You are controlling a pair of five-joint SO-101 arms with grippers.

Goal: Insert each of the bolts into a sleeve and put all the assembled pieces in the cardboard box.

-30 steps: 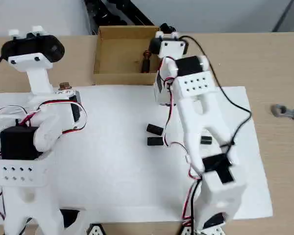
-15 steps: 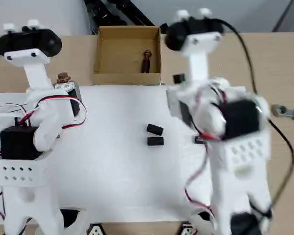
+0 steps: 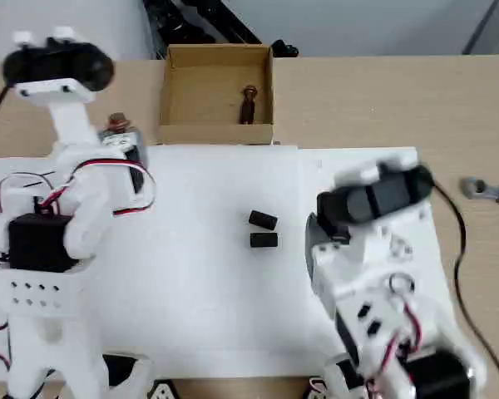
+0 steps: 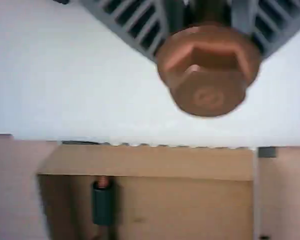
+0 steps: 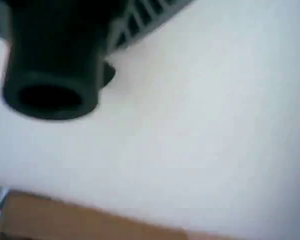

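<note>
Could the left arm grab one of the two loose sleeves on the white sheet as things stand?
Probably not: the left gripper is shut on a bolt, leaving no free grasp, though nothing seems to block its way to the loose sleeves.

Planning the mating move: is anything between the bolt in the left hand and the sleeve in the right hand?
Only two loose sleeves, lying on the white sheet between them. The left hand grips the bolt, the right hand its sleeve; a path above the sheet probably clears them.

Two loose sleeves (image 3: 263,220) interrupt the open white sheet (image 3: 191,291).
</note>
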